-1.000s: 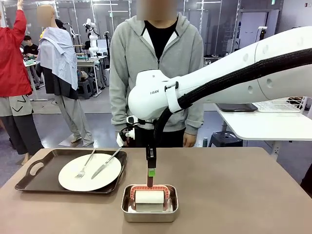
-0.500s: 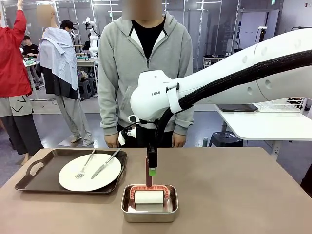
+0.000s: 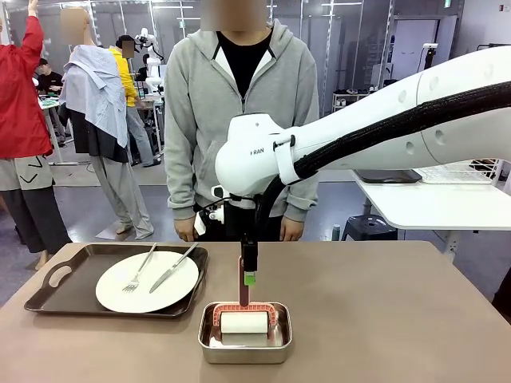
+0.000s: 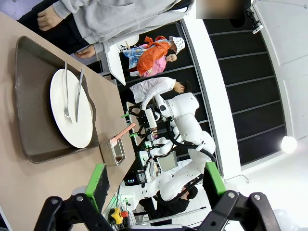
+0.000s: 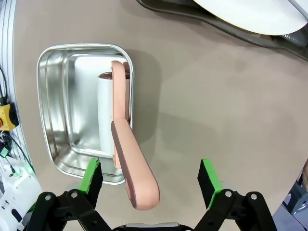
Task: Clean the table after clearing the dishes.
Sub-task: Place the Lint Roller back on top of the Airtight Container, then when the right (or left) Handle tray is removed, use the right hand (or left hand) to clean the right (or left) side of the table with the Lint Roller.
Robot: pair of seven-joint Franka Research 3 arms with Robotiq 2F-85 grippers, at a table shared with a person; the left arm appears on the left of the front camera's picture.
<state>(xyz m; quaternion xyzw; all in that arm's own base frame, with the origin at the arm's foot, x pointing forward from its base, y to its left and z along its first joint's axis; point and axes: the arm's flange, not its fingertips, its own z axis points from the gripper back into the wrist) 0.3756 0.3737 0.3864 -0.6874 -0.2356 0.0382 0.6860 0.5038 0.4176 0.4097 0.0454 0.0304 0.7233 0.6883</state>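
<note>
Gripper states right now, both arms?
Left gripper: open, holding nothing.
Right gripper: open, pink roller handle between its pads, not gripped.

Even, bright indoor light falls on the smooth matte brown-taupe table (image 3: pixel 383 303), and we see the front view sharp throughout. In the right wrist view the small rectangular steel pan (image 5: pixel 72 110) glints and throws a soft shadow. The left wrist view bows at its edges; a round white lamp (image 4: pixel 288 143) flares.

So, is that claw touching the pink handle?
Apart: in the right wrist view the right gripper stands open, with clear gaps between both pads and the pink handle.
</note>
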